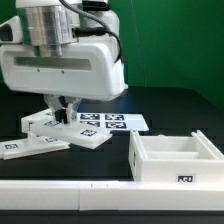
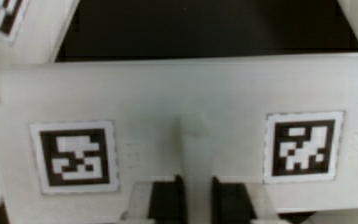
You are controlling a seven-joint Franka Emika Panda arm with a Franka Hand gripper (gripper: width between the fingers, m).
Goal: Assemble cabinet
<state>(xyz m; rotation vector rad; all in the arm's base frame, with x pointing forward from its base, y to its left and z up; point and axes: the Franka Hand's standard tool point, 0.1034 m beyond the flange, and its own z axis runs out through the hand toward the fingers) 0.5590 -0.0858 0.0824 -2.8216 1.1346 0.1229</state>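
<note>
At the exterior view's right of the worktop [image 1: 172, 114]: cabinet [image 1: 175, 160], open side up, tag on its front. At the left: loose tagged panels [image 1: 40, 138] beside the marker board [image 1: 112, 122]. End effector [image 1: 63, 108] low over one panel, fingers [image 2: 158, 200] close together, clamped on its thin raised edge.

Cabinet box [image 1: 160, 168] and cabinet panels [image 1: 40, 140], seen apart.
The open box is set upright at the exterior view's right; the flat tagged panels are laid overlapping at the left.
</note>
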